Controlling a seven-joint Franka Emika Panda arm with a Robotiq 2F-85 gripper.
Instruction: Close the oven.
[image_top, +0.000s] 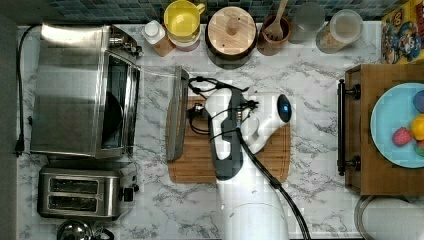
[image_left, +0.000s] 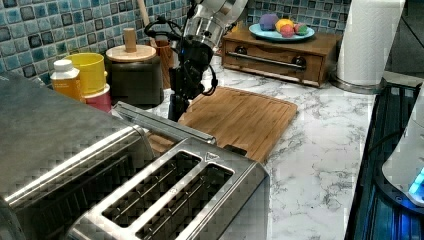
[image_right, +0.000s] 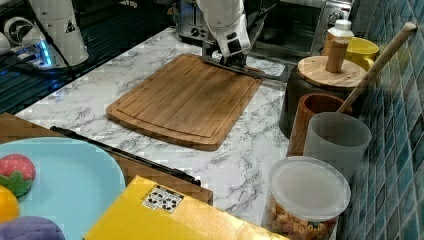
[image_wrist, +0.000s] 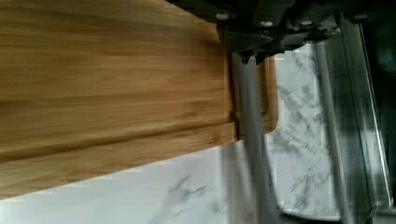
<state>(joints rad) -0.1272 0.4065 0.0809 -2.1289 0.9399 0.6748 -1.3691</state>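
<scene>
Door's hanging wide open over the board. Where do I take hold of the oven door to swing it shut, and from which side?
Take the bar handle along the free edge of the oven door, farthest from the hinge. Come from the cutting board side, where the gripper already sits, then lift up and toward the oven.

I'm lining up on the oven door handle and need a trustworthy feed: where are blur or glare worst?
Wrist view: soft and smeared, the door handle a grey streak beside the cutting board. Top view: strong glare on the oven top. Left view: the toaster close up looks blocky. Right view: gripper fairly clear.
</scene>
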